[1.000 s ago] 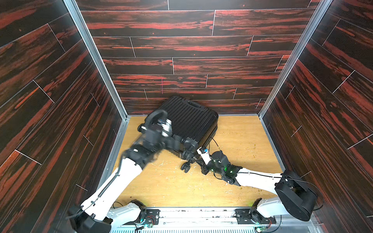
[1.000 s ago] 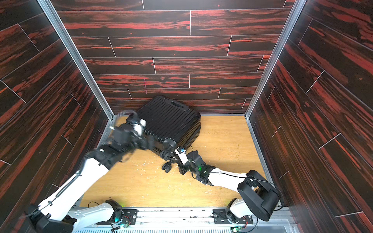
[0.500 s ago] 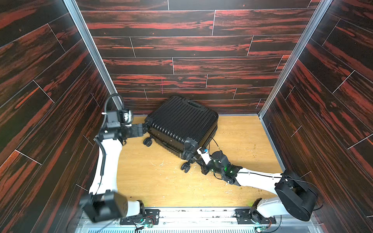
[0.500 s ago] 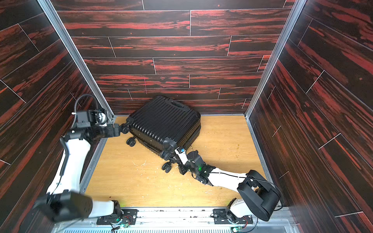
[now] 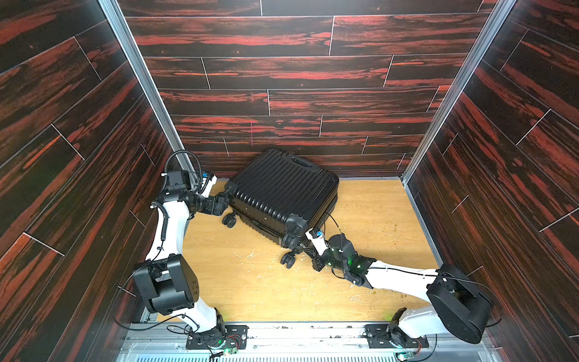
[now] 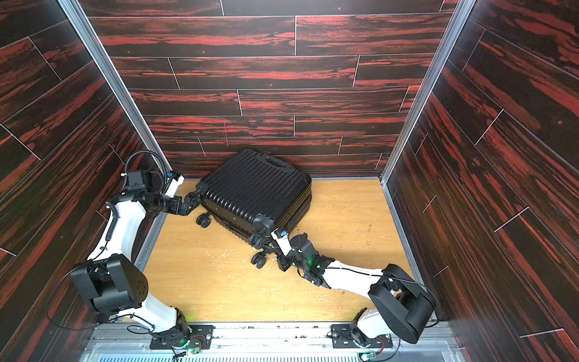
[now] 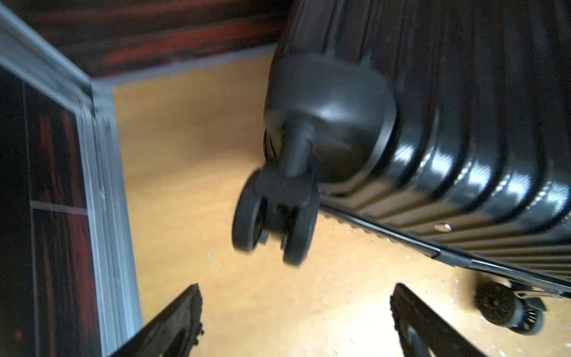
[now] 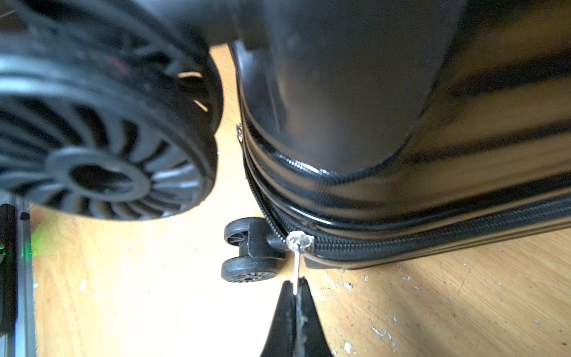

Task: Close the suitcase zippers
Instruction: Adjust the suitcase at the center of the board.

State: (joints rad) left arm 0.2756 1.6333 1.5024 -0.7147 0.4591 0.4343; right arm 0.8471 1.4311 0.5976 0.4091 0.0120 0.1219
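The left arm [image 5: 171, 225] rises from its base at the near edge and folds at a bulky black elbow. Its white forearm stands nearly upright, and the wrist turns sideways toward the middle. The left gripper [image 7: 296, 289] is spread wide, with its two fingers [image 7: 182, 321] well apart and nothing between them. The right arm [image 5: 398, 279] lies low and almost level, its forearm stretched out toward the centre. The right gripper [image 8: 295, 284] is pinched tight, its tips clamped on the thin tab of the zipper pull [image 8: 298, 241].
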